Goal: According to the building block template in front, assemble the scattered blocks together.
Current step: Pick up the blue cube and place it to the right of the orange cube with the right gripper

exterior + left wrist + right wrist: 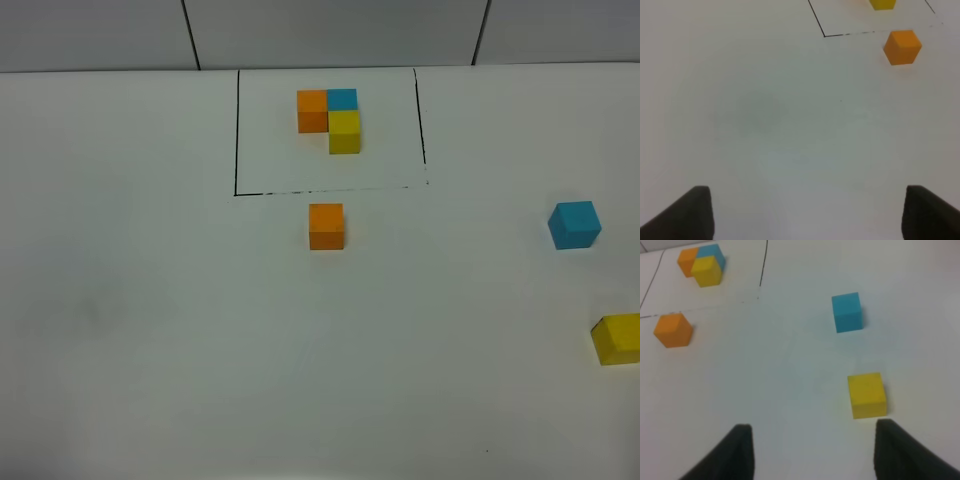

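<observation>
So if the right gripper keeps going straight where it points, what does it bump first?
Probably the loose yellow cube, lying just ahead, a little off to one side. The blue cube sits farther on. Depth is hard to judge.

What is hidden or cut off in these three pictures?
Exterior high view: the right edge cuts the loose yellow block; neither arm shows.
Left wrist view: the top edge cuts the template, leaving most of its cubes out of frame.
Both wrist views: the bottom edge cuts the jaws.
</observation>
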`<state>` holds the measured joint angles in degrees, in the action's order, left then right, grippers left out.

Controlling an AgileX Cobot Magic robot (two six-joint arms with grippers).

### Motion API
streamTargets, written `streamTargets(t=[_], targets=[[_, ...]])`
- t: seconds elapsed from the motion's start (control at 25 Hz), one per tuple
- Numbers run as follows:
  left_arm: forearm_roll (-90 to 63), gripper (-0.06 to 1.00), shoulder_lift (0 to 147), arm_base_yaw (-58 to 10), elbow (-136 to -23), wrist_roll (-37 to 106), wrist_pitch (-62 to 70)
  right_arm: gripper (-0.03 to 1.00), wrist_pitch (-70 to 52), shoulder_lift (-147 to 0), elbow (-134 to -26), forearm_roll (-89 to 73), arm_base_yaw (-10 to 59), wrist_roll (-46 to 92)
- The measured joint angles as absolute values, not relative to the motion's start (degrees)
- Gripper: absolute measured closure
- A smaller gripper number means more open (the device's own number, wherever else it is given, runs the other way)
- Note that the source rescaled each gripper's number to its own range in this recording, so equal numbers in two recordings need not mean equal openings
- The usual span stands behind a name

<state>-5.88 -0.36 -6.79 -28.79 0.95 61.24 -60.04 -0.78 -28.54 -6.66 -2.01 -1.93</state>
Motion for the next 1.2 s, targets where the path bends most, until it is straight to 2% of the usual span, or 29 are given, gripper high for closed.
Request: streamTargets(t=[0.28, 0.56, 1.2], targets=[[-5.88, 0.32, -0.36, -5.94, -28.79, 0.95, 61.24, 0.8, -60.04, -0.78, -28.54, -6.66, -2.01, -1.93], [-5.82, 0.32, -0.36, -2.3, -28.79, 1.06, 61.24, 0.8, -60.04, -0.78, -28.54, -6.66, -2.01, -1.93], [-5.82, 0.32, -0.36, -2.23, -28.79, 1.06, 61.24, 0.8, -60.04, -0.78, -28.54, -6.66, -2.01, -1.93]])
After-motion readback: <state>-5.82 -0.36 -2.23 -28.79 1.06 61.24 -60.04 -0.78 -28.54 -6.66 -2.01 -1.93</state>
